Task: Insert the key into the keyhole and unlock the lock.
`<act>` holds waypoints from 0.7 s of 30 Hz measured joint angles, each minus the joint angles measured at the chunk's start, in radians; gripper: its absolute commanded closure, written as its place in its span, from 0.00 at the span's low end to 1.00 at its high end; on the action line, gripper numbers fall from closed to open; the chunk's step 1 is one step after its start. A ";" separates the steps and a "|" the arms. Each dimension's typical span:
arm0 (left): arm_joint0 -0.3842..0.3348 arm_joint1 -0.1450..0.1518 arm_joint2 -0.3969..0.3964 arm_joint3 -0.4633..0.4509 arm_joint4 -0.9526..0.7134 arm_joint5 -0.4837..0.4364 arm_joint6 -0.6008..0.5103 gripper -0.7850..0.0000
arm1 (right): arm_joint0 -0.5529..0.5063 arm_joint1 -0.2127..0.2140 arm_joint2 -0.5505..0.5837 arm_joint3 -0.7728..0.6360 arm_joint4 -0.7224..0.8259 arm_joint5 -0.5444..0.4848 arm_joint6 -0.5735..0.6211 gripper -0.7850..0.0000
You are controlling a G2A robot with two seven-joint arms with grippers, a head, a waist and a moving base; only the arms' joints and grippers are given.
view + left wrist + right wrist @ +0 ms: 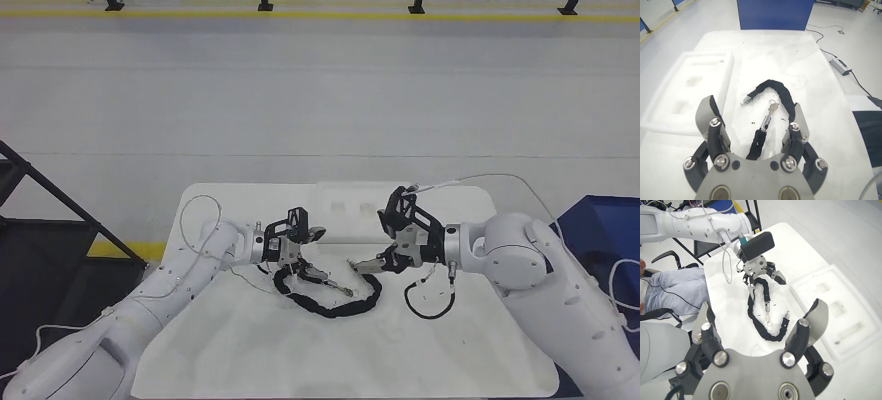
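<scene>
A black fabric-sleeved chain lock [330, 303] lies in a U on the white table [250, 350]. Its chrome cylinder [765, 123] has the key [773, 108] stuck in its end. The metal pin end [745, 100] lies apart from the cylinder. My left gripper [755, 106] is open well above the table, its fingers either side of the chain strand that leads to the cylinder. From the opposite side, my right gripper [761, 306] is also open, high over the chain's bend [772, 337] and holding nothing. The left gripper [765, 284] faces it across the lock.
A white foam tray [696, 75] with empty recesses sits beside the lock toward the table's far edge. A black cable loop [430, 300] hangs under the right arm. A blue bin [610, 230] stands off the table's right side.
</scene>
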 measured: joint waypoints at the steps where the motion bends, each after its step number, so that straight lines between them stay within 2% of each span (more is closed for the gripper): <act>1: -0.009 0.005 -0.013 -0.008 -0.006 -0.007 -0.001 0.00 | 0.011 -0.001 0.000 0.012 -0.005 -0.018 -0.006 0.00; 6: -0.069 0.037 -0.049 -0.046 -0.086 -0.007 -0.031 0.00 | 0.095 -0.010 -0.002 0.093 -0.018 -0.097 -0.034 0.00; 11: -0.159 0.068 -0.043 -0.085 -0.157 -0.007 -0.086 0.00 | 0.194 -0.022 -0.015 0.187 -0.015 -0.160 -0.054 0.00; 17: -0.274 0.096 0.026 -0.085 -0.343 -0.007 -0.180 0.00 | 0.326 -0.040 -0.048 0.309 0.028 -0.236 -0.042 0.00; 21: -0.360 0.111 0.099 -0.083 -0.498 -0.007 -0.295 0.00 | 0.403 -0.047 -0.063 0.378 0.061 -0.280 -0.020 0.00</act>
